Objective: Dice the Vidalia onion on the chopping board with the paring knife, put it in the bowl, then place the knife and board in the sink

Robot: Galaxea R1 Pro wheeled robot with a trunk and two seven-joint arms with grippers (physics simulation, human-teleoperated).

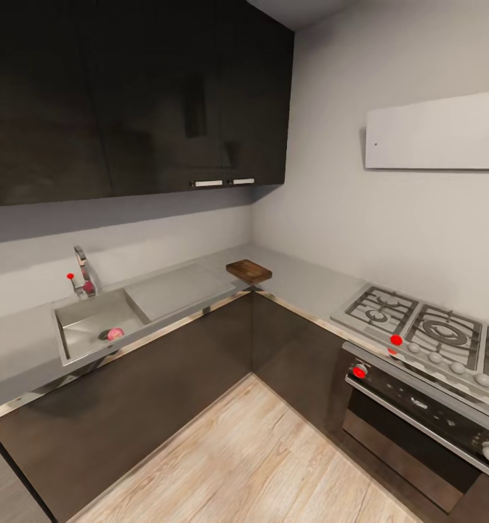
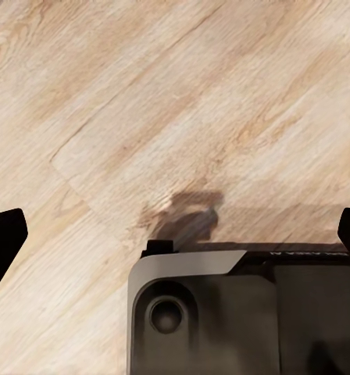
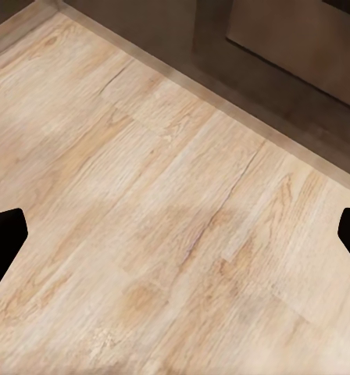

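You face a grey corner countertop (image 1: 302, 280); the onion (image 1: 115, 333) lies in the sink (image 1: 91, 323), chopping board (image 1: 248, 272) beyond its drainboard. Both grippers (image 2: 175, 234) (image 3: 175, 234) hang spread over wood floor (image 1: 251, 457).

A home kitchen: an L-shaped grey countertop (image 1: 309, 280) over dark cabinets (image 1: 128, 407), a steel sink (image 1: 91, 323) with a tap (image 1: 83, 272), a gas stove (image 1: 426, 334) with an oven (image 1: 418, 428), and wood flooring (image 1: 251, 465).

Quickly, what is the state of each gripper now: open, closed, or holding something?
Left gripper: open, holding nothing, above the wooden floor.
Right gripper: open, holding nothing, also above the floor.
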